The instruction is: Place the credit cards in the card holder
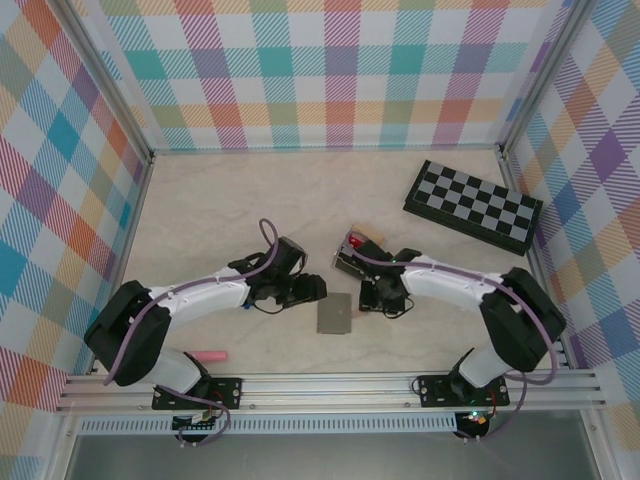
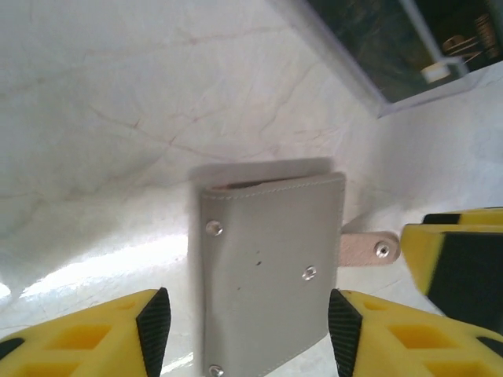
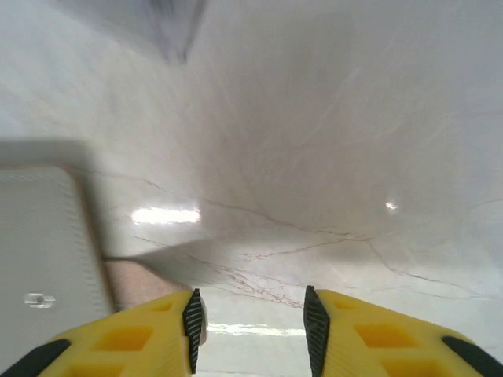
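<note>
The card holder (image 1: pixel 336 314), a flat grey folded wallet with small metal studs, lies closed on the table between the two arms. In the left wrist view the card holder (image 2: pixel 267 259) lies between the fingers of my left gripper (image 2: pixel 248 330), which is open astride it; its tan strap (image 2: pixel 369 250) sticks out to the right. My left gripper (image 1: pixel 320 294) is at its upper left. My right gripper (image 1: pixel 372 298) hovers just right of it, open and holding nothing (image 3: pixel 248 330), with the holder's edge (image 3: pixel 39 259) at the left. Credit cards, a red one (image 1: pixel 354 242) on top, sit in a small tray behind.
A clear small tray (image 2: pixel 393 55) with dark cards stands beyond the holder. The black-and-grey chequered board (image 1: pixel 472 205) lies at the back right. A pink object (image 1: pixel 210 355) rests near the left arm's base. Plaid walls enclose the table.
</note>
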You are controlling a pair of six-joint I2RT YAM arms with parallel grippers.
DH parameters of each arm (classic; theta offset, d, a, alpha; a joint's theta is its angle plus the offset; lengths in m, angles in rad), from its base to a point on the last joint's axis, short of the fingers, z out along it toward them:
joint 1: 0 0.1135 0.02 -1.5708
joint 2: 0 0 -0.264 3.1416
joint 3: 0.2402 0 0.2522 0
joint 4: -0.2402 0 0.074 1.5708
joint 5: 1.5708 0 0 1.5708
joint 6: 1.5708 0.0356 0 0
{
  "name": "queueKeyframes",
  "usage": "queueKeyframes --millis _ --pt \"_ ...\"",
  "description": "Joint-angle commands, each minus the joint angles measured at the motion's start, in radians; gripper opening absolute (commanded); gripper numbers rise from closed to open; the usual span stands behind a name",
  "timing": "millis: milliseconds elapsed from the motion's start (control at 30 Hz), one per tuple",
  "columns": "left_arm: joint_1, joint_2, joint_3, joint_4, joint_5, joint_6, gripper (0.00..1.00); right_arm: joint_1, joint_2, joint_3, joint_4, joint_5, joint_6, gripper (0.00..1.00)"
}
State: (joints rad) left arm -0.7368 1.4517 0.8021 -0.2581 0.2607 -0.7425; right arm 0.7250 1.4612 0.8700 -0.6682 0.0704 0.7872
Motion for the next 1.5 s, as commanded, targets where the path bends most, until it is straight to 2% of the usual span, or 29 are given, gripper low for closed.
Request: queueKeyframes --millis 0,133,200,300,433,667,900,1100,1300,1467 --pt "-0.001 -0.002 0.070 -0.076 -0.063 -0.006 0.59 -0.152 -0.145 0.021 0.039 -0.068 -0.075 0.59" --pt "0.001 0.062 0.117 -0.067 -0.075 -0.026 0.59 -0.359 -0.174 0.089 0.115 -0.207 -0.205 0.82" --pt "0.003 0.100 0.139 -0.053 -0.064 -0.037 0.59 -0.425 -0.106 0.159 0.136 -0.285 -0.276 0.88" --pt "0.002 0.154 0.168 -0.040 -0.053 -0.058 0.58 -0.468 0.072 0.326 0.077 -0.350 -0.338 0.90" --pt "0.004 0.198 0.190 -0.011 -0.036 -0.083 0.56 -0.470 0.274 0.483 0.050 -0.389 -0.353 0.90" --pt "0.005 0.213 0.187 0.055 -0.020 -0.128 0.53 -0.470 0.443 0.581 0.042 -0.507 -0.349 0.89" --pt "0.025 0.236 0.174 0.115 0.000 -0.179 0.52 -0.469 0.404 0.467 0.073 -0.591 -0.305 0.87" --pt "0.040 0.264 0.176 0.196 0.036 -0.230 0.58 -0.469 0.321 0.358 0.122 -0.638 -0.243 0.87" --pt "0.063 0.299 0.177 0.242 0.042 -0.269 0.58 -0.459 0.228 0.249 0.240 -0.730 -0.139 0.84" --pt "0.074 0.330 0.191 0.265 0.046 -0.287 0.52 -0.438 0.187 0.220 0.210 -0.690 -0.144 0.84"
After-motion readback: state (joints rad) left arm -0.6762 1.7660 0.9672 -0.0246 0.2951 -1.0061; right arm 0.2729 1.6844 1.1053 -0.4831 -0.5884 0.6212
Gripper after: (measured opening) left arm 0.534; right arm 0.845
